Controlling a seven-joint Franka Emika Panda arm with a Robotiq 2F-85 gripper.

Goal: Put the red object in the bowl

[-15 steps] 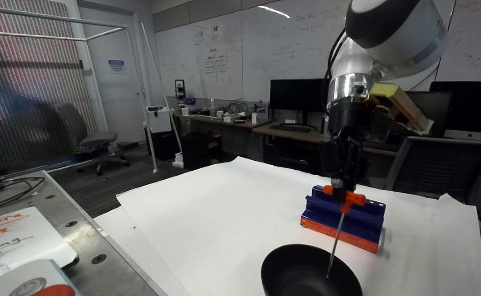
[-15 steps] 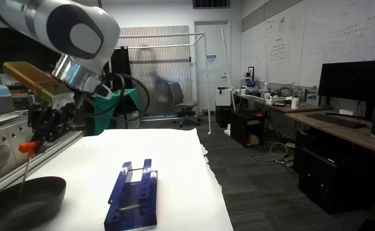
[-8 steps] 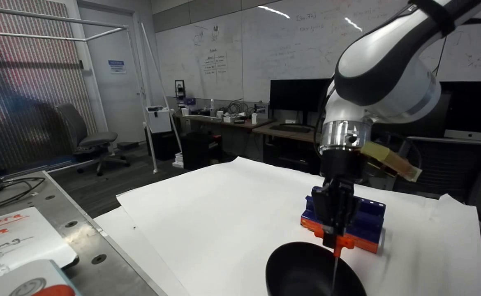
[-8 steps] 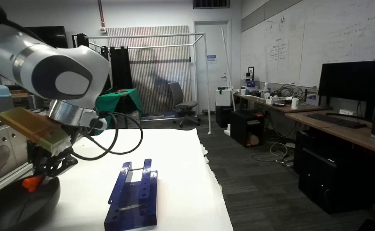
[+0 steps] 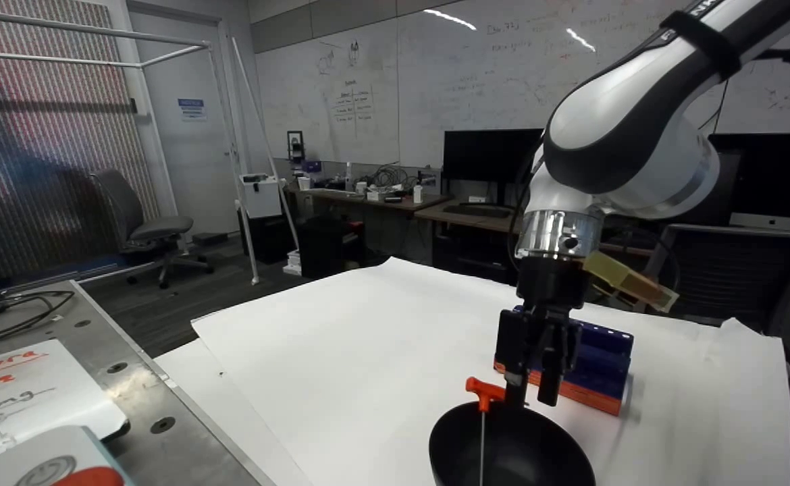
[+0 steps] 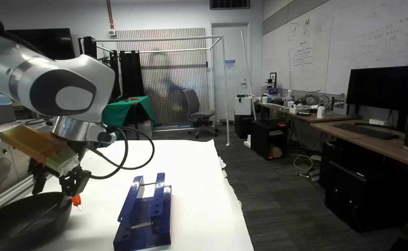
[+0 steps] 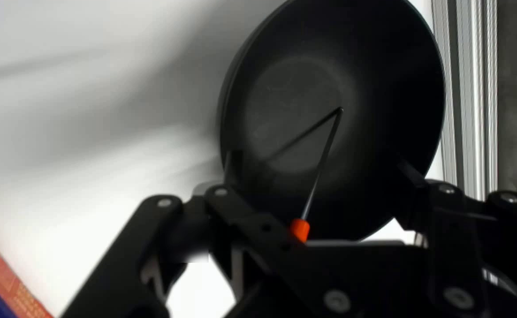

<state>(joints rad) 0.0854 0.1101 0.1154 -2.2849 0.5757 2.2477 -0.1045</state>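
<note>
The red object, a T-handled tool with a thin metal shaft, leans in the black bowl (image 5: 523, 452). Its red handle (image 5: 487, 392) stands at the rim in an exterior view, and the handle's end (image 6: 76, 200) pokes past the rim in an exterior view. From the wrist, the shaft (image 7: 322, 163) runs down to the bowl's floor (image 7: 285, 101), and part of the handle is hidden behind the gripper's linkage. My gripper (image 6: 54, 191) is just above the bowl with its jaws spread apart. Nothing is held between the fingers.
A blue rack (image 6: 144, 216) with an orange-red base (image 5: 591, 397) stands on the white-covered table (image 5: 341, 364) close to the bowl. A metal rail (image 7: 470, 97) runs along the table edge beside the bowl.
The gripper has come down to the bowl with the red object and then opened. The red object is let go and has tipped over against the bowl's rim.
</note>
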